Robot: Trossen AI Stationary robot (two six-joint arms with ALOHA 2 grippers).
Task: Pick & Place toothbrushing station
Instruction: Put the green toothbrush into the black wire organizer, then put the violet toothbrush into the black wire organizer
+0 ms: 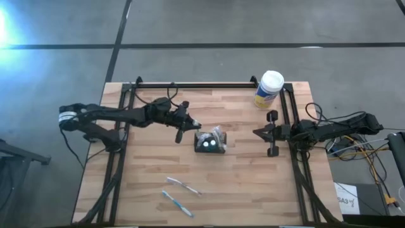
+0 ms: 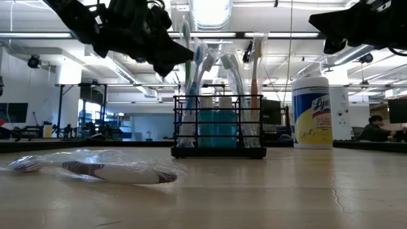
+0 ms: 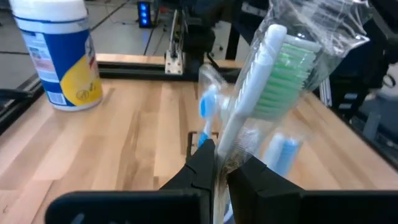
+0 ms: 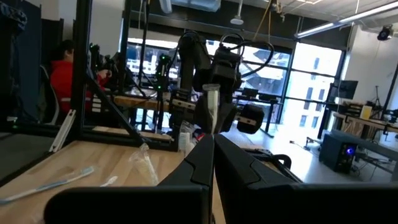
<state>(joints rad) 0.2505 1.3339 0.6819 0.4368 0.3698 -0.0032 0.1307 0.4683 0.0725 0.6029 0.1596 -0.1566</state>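
The toothbrushing station (image 1: 209,144) is a small black wire holder standing mid-table; in the low view the station (image 2: 219,127) holds several upright toothbrushes. My left gripper (image 1: 192,125) hovers just left of it, above the table, and is shut on a plastic-wrapped toothbrush with green bristles (image 3: 280,81). My right gripper (image 1: 255,132) waits at the table's right side, shut and holding nothing; in its own view the right gripper (image 4: 212,140) points toward the left arm. My left gripper (image 3: 221,158) pinches the wrapped toothbrush's white handle (image 3: 225,146) between its two fingers, wrapper included. The fingers come nearly level from the table's left. The brush slants up and away from the fingers, bristled head uppermost, lifted clear of the table.
A yellow canister with a white cap (image 1: 269,88) stands at the far right corner. Two wrapped toothbrushes (image 1: 183,186) (image 1: 177,202) lie near the table's front edge; one of these wrapped toothbrushes (image 2: 114,170) fills the low view's foreground. A black frame rail (image 1: 196,85) runs along the far edge.
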